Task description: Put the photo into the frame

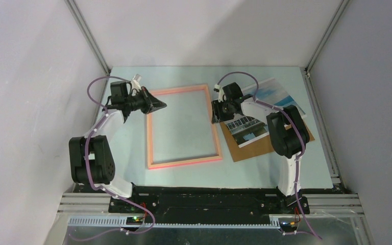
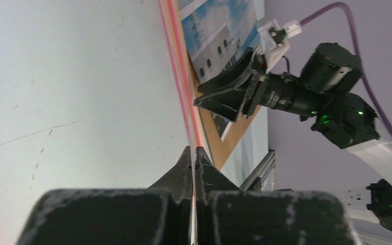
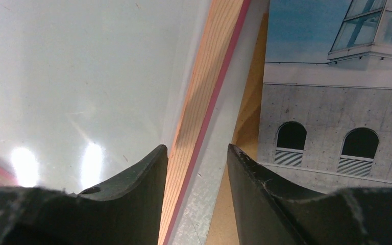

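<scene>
Top view: frame (image 1: 184, 162) lies flat mid-table, salmon-pink border with a wood-grain face, nothing inside it; photo (image 1: 245, 127) lies face up just right of it in the picture, on a brown backing board (image 1: 250, 150), partly hidden under the right arm (image 1: 286, 132), so it is not yet in the frame; in the right wrist view a narrow strip of table (image 3: 219, 153) separates the frame's rail from the board, so near but apart. Left gripper (image 1: 159, 104) is held high above the frame's upper-left corner, turned on its side; jaws fully closed, nothing seen pinched between them; it is on the move, clear of the rail. Right gripper (image 3: 197, 148) hangs low over the frame's right rail, jaws roughly half apart and astride it, one finger on the clear pane (image 3: 81, 76) side, the other over the table strip beside the board; no clamp visible, holds nothing; likely opening to let go of that rail, then move off to the print. Writing: none readable; no brand or label visible on frame, print, board or arms; the print shows only a concrete building with arched windows under blue sky.
</scene>
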`<state>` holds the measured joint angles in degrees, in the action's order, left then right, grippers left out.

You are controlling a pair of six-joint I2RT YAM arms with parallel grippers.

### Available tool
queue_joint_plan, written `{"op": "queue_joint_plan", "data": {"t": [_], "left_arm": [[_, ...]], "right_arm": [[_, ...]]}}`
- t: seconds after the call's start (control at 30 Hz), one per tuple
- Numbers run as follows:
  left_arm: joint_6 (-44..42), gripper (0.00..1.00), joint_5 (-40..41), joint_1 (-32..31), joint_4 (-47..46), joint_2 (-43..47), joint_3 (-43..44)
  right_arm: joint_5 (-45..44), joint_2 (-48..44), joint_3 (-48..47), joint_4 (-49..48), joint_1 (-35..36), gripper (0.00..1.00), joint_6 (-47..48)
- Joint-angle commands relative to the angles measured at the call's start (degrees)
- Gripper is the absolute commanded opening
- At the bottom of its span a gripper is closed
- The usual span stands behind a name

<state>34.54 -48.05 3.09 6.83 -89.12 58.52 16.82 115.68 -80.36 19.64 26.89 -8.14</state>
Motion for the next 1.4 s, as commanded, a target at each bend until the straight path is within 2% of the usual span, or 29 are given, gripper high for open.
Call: {"op": "queue_joint_plan", "data": {"t": [0.0, 0.37, 0.83, 1.2, 1.37], "left_arm": [[3.7, 0.00, -4.1, -0.6, -1.8, 4.5, 4.1], [7.7, 0.00, -4.8, -0.9, -5.0, 5.0, 4.6], [18.8, 0.00, -6.2, -1.7, -13.2, 4.1, 3.3], [23.3, 0.00, -5.6, -2.1, -18.1, 2.2, -0.5], [22.0, 0.00, -5.0, -2.2, -18.6, 0.1, -1.5]], "right_arm": [[1.6, -2.9, -1.5, 0.1, -0.8, 0.52, -0.1], [3.5, -5.5, -0.5, 0.0, -3.2, 0.53, -0.3], [4.0, -7.7, 1.2, -0.3, -6.2, 0.53, -0.2], [4.1, -8.4, 1.9, -0.6, -7.0, 0.53, -0.2], [3.9, -8.5, 2.3, -0.8, -7.0, 0.53, 0.0]]}}
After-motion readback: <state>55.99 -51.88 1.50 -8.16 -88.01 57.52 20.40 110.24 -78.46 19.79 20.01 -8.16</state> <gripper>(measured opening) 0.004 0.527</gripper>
